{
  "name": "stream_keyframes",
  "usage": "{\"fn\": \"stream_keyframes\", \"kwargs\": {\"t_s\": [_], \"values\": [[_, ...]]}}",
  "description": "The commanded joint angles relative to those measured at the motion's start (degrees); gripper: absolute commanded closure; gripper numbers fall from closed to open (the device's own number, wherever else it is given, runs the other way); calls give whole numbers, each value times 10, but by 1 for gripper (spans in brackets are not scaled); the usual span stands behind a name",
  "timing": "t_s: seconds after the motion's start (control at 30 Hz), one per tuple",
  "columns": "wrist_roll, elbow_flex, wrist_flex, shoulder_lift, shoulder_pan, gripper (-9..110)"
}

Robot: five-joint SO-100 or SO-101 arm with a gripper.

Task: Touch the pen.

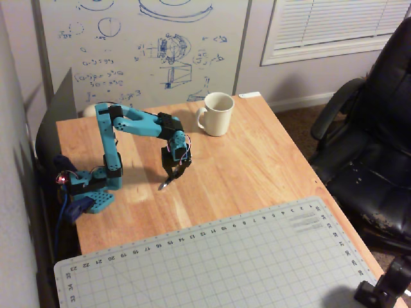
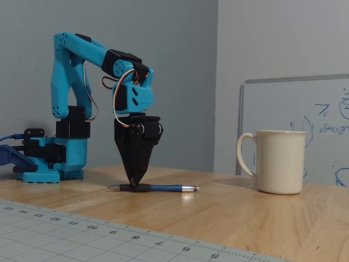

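Where the blue arm (image 2: pixel 82 82) bends down over the wooden table (image 2: pixel 229 218), its black gripper (image 2: pixel 132 183) points straight down, fingers drawn together to a single point in the fixed view. That point meets the pen (image 2: pixel 158 188) at the dark grip section near the pen's left end. The fingers show no visible gap and do not wrap around the pen; the tip rests on top of it. The pen lies flat on the table, running left to right in the fixed view, bluish barrel toward the right, silver end pointing toward the white mug (image 2: pixel 278 162).

Seen from overhead, the gripper (image 1: pixel 168 179) stands near the middle of the table's bare wood (image 1: pixel 257 167), and the pen (image 1: pixel 166 184) appears only as a short dark sliver below the fingertips; its full length cannot be made out there. The mug (image 1: pixel 216 113) stands upright, well apart from the gripper, near the table's far edge beside a whiteboard (image 1: pixel 141 45). A grey cutting mat (image 1: pixel 212 263) covers the near end of the table. The arm's base (image 1: pixel 90 189) sits at the table's left edge.
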Motion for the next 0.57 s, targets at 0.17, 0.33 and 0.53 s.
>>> {"fn": "stream_keyframes", "kwargs": {"t_s": [0.17, 0.33, 0.53], "values": [[6, -11, -6, 27, 1, 101], [6, -9, -6, 27, 2, 101], [6, -12, -6, 27, 2, 101]]}}
